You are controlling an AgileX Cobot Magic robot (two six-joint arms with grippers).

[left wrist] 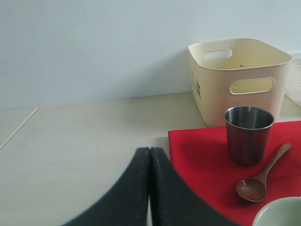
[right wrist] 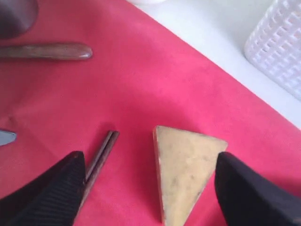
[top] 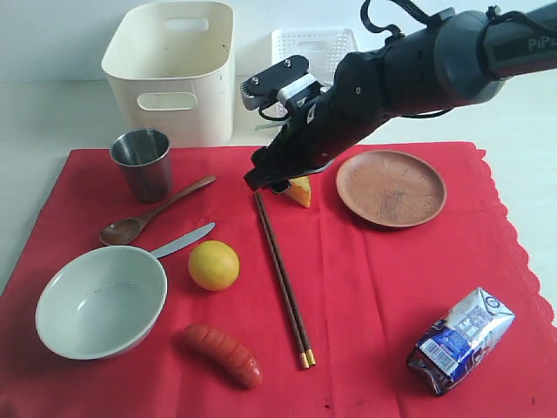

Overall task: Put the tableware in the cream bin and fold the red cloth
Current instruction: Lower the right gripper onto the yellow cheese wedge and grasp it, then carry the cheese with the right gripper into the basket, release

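- Farthest from the cream bin (top: 171, 70): the pale bowl (top: 100, 300). The dark chopsticks (top: 283, 279) lie pointing toward the bin.
- Closer to the bin: knife (top: 183, 240), spoon (top: 152, 213), steel cup (top: 142, 161) and wooden plate (top: 391, 187). All sit on the flat, unfolded red cloth (top: 374, 287); none is binned.
- Left gripper (left wrist: 149, 153): jaws pressed together, empty, short of the bin and off the cloth.
- Right gripper (right wrist: 149, 160): jaws apart, low, just before the bin. It straddles the chopsticks' bin-side end and the cheese wedge (right wrist: 183, 174).
- Judgement: cheese pick-up in hand. Next move: close on the cheese.
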